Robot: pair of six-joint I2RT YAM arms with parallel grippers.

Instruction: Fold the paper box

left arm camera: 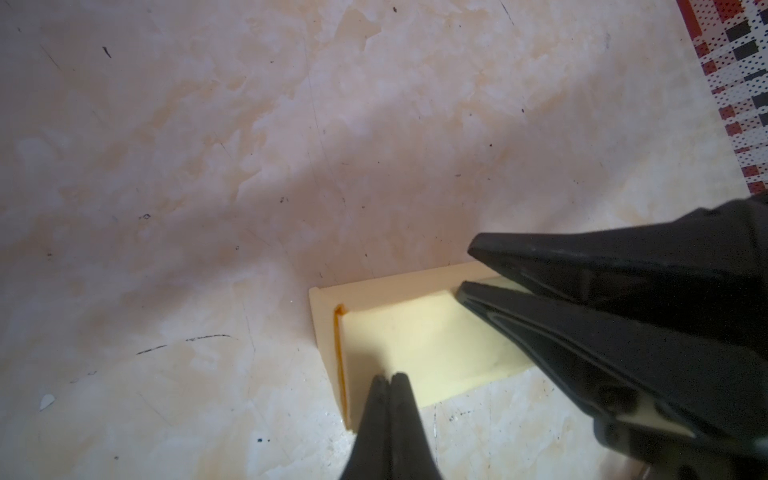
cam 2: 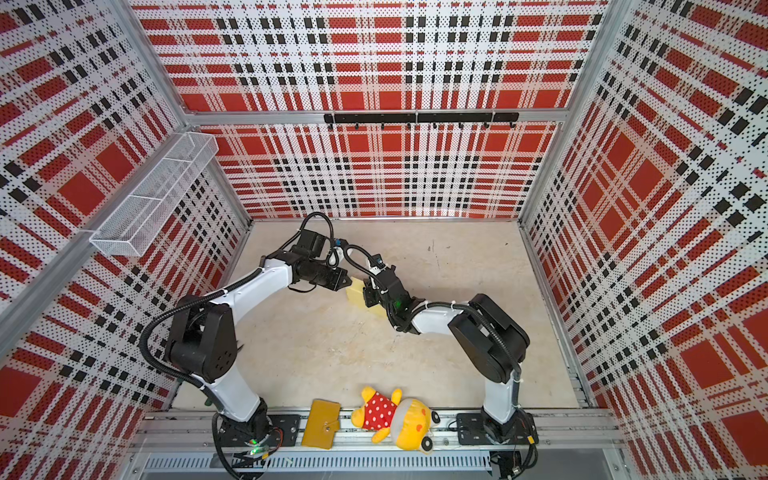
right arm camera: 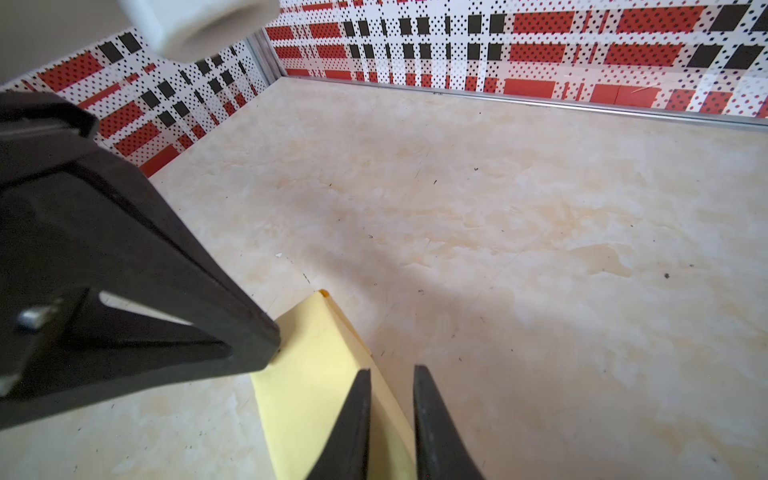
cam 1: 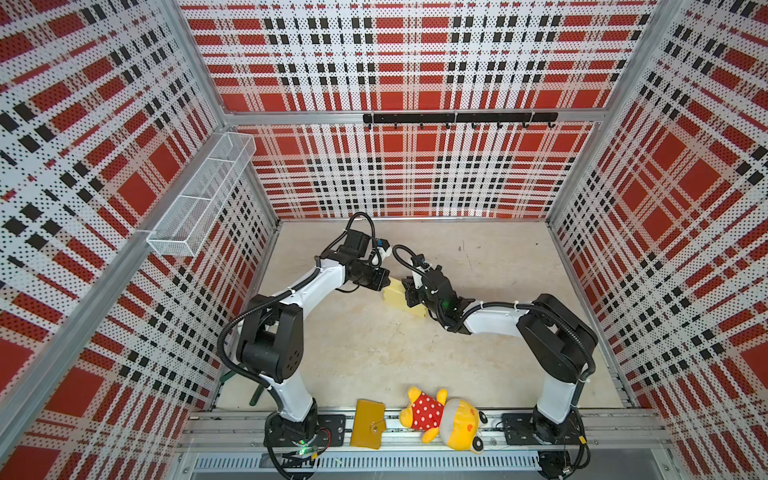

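The cell is walled by perforated panels (cam 1: 415, 62) printed in red, black and white plaid. Within them a flat tabletop (cam 1: 374, 353) with a beige, marbled, scuffed finish is seen. Two white-and-black arms are bent inward, so that their grippers meet toward the back of the tabletop.

A long white wire-mesh basket (cam 1: 199, 199), divided into three compartments, is mounted on the left wall. A black rail of hooks (cam 1: 457, 118) is fixed to the back wall. At the near edge, between the arm bases, a soft yellow plush toy (cam 1: 440, 415) in a red dotted shirt and a mustard-yellow wallet (cam 1: 368, 424) with a snap are laid side by side.

The paper box (cam 1: 397, 297), pale yellow thin cardboard folded into a shallow rectangle, is lying on the tabletop between the grippers. Its inside is hidden.

The left gripper (left arm camera: 388, 377) is closed, its black tapered tips held over the box's top panel. The right gripper (right arm camera: 390, 370) is partly open around one long edge of the box.
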